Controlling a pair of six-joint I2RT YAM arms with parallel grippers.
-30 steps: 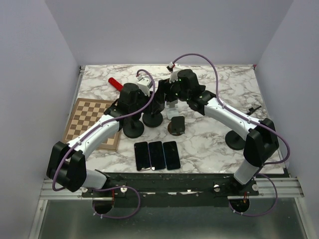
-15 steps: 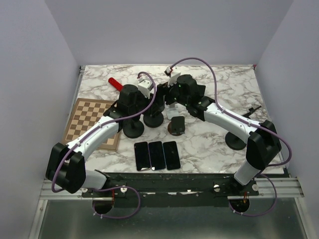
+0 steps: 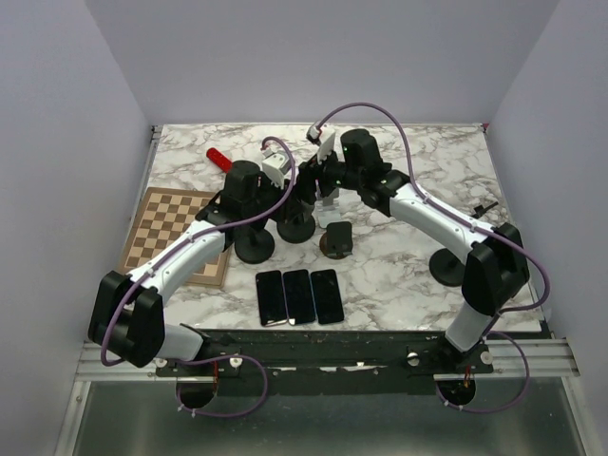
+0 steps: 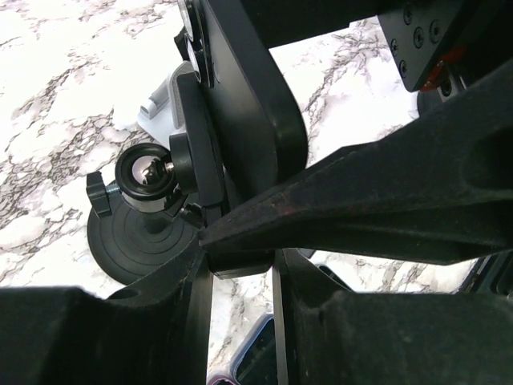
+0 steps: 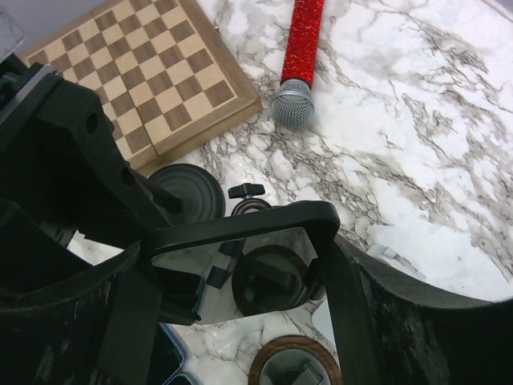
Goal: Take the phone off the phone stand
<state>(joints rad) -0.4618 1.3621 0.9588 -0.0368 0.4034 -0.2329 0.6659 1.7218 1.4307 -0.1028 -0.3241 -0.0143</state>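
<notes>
The black phone stands in a black phone stand whose round base is at the table's middle. My right gripper is shut on the phone, one finger on each side edge; the glossy screen mirrors the stand. In the top view the right gripper reaches in from the right. My left gripper is shut on the stand's lower cradle lip and sits just left of the stand in the top view. The phone's dark slab shows above, crossed by the right gripper's finger.
Three phones lie side by side near the front edge. Other round stands are on the table. A chessboard lies at the left and a red microphone behind it.
My right wrist has shifted slightly left and tilted at the phone. My left arm has barely moved and stays at the stand.
</notes>
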